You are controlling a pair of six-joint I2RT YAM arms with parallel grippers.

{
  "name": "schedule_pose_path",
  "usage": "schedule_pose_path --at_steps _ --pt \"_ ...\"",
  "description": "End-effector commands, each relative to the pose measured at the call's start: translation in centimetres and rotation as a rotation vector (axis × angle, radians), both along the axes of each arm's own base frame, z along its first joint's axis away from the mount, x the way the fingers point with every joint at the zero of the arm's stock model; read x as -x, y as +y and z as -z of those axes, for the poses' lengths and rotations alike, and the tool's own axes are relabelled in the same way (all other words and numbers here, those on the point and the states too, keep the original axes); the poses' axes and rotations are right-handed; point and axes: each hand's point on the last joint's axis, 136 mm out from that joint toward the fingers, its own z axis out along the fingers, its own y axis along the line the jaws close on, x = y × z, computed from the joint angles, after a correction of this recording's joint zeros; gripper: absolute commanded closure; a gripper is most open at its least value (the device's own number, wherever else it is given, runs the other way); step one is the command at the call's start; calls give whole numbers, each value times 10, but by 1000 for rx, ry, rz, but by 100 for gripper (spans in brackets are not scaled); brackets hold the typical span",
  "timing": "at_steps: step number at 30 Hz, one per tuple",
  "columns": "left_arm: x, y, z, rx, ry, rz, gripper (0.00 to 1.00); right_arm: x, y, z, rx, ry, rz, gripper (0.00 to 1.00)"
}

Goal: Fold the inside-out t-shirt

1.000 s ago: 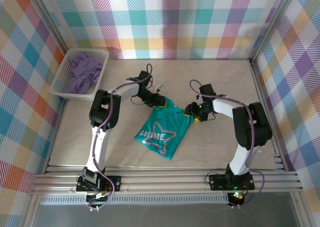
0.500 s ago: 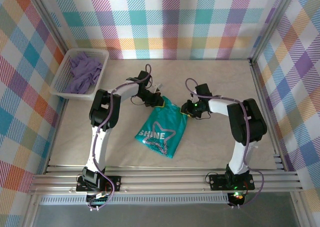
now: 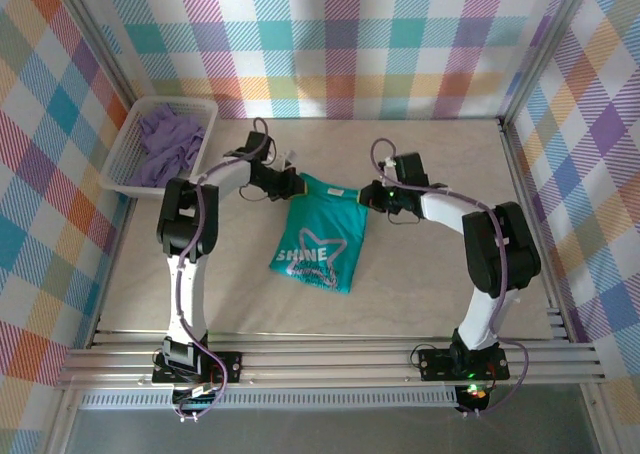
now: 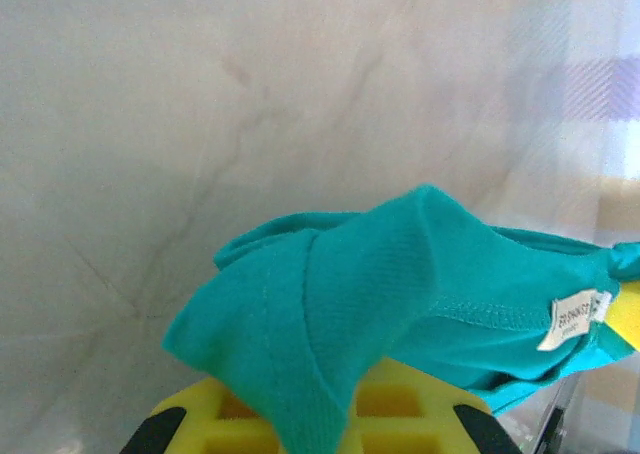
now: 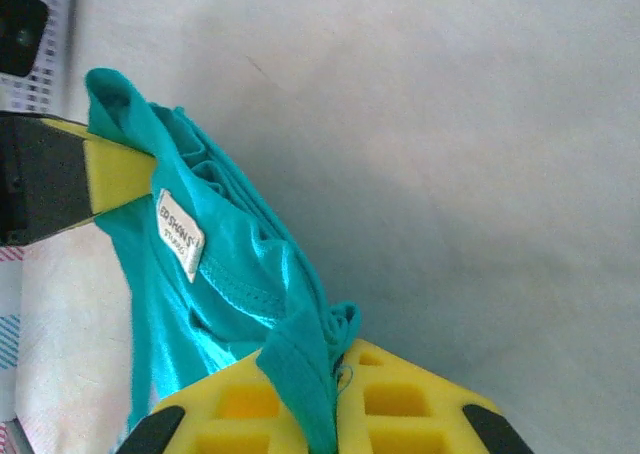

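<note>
grip: your left gripper (image 3: 291, 186) and right gripper (image 3: 367, 196) each clamped a corner of the teal-green cotton t-shirt (image 3: 318, 239) | place: it stretched between your fingers (image 4: 400, 416) | feel: light, limp; hems looked the surest hold

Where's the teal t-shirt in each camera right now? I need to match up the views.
Top external: the t-shirt is at picture centre, its top edge held by the left gripper and the right gripper.
Left wrist: t-shirt bunched at lower centre and right.
Right wrist: t-shirt down the left side to bottom centre.
Shared landmark: the white label, in both wrist views.
</note>
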Motion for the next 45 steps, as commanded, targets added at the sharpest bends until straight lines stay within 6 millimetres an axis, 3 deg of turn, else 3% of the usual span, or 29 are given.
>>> schedule_pose_path --at_steps 1,7,10,12,14,18,21,26,29,34,39,45 --pt "-41 10 -65 37 -158 -88 100 -38 1 -62 -12 -209 -28 100" --pt "-83 8 -144 67 -319 -110 100 -92 -3 -158 -19 -453 -59 100" --pt "-87 6 -183 99 -398 -108 100 -97 -1 -203 -19 -565 -101 100" --pt "-80 3 -189 113 -413 -98 100 -92 2 -213 -21 -597 -134 100" --pt "-67 1 -181 112 -410 -87 100 -81 3 -209 -23 -602 -164 100" --pt "-25 -2 -149 116 -376 -91 100 -46 2 -172 -53 -526 -200 100" --pt "26 -9 -118 133 -328 -86 100 -10 -3 -139 -73 -433 -192 100" --pt "127 -27 -76 84 -247 -16 100 69 -12 -85 -104 -244 -179 100" --pt "157 -35 -69 82 -224 -7 99 97 -21 -67 -78 -184 -162 100" --pt "150 -28 -55 -9 -221 -42 99 95 -26 -50 -25 -136 -149 100" --pt "124 -18 -38 -54 -182 -82 98 59 -20 -39 14 -111 -143 100" --pt "88 -11 -13 -80 -124 -99 93 18 -15 -1 99 -20 -156 95"
